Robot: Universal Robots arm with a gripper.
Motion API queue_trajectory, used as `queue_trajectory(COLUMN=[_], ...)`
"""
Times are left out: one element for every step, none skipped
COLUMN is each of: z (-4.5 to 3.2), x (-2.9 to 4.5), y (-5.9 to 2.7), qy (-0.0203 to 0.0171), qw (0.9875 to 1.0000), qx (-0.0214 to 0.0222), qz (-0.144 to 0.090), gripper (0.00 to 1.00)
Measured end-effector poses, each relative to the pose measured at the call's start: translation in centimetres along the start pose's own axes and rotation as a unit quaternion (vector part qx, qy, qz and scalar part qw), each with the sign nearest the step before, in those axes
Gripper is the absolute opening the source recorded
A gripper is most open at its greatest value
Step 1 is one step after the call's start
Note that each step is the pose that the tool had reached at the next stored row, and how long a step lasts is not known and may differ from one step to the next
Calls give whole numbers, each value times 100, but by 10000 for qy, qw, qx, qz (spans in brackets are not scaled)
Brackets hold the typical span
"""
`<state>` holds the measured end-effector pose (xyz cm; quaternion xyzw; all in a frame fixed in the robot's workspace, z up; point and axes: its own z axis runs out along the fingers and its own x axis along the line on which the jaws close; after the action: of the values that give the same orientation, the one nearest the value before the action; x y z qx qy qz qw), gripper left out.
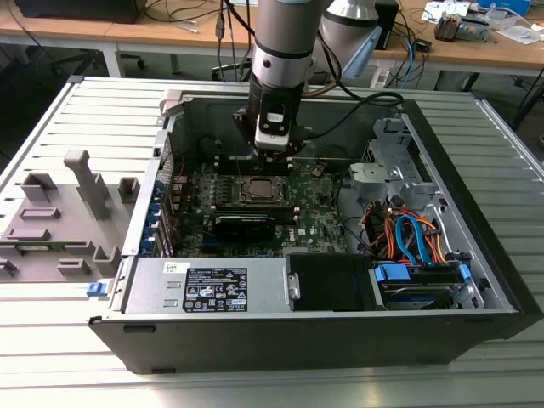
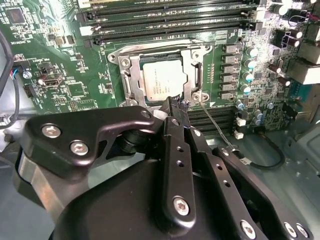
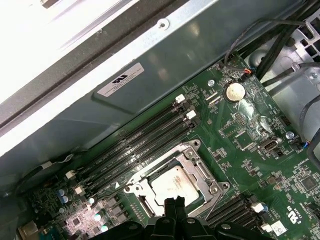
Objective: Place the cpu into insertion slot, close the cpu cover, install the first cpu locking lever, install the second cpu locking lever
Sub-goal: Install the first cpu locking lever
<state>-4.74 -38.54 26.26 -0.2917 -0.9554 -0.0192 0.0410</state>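
The cpu (image 2: 161, 80) lies flat in the insertion slot (image 1: 257, 190), toward the far middle of the open computer case (image 1: 340, 340) on the desk (image 1: 51, 365). The cpu cover (image 2: 128, 75) is down around it, its window framing the chip's metal top, and long black memory slots (image 3: 140, 145) run just beside the socket on the green board (image 2: 75, 65). The end effector (image 2: 175, 104) hangs right at the slot's edge, its fingertips seemingly pinched together on nothing.
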Motion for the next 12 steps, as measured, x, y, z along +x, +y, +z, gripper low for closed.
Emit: queue_trajectory(z=[0, 0, 0, 0, 0, 0, 0, 0, 0, 0, 0, 0], x=[0, 0, 0, 0, 0, 0, 0, 0, 0, 0, 0, 0], y=[0, 0, 0, 0, 0, 0, 0, 0, 0, 0, 0, 0], qy=[2, 3, 4, 6, 7, 9, 10, 11, 12, 13, 15, 16], qw=[10000, 10000, 10000, 10000, 10000, 10000, 9999, 9999, 9999, 9999, 9998, 9998], qx=[-2, -2, -3, -3, -4, -4, -5, -4, -4, -4, -4, -4], qz=[-16, -29, -43, -56, -72, -86, -106, -120, -137, -151, -176, -192], gripper=[11, 11, 11, 11, 11, 11, 11, 11, 11, 11, 11, 11])
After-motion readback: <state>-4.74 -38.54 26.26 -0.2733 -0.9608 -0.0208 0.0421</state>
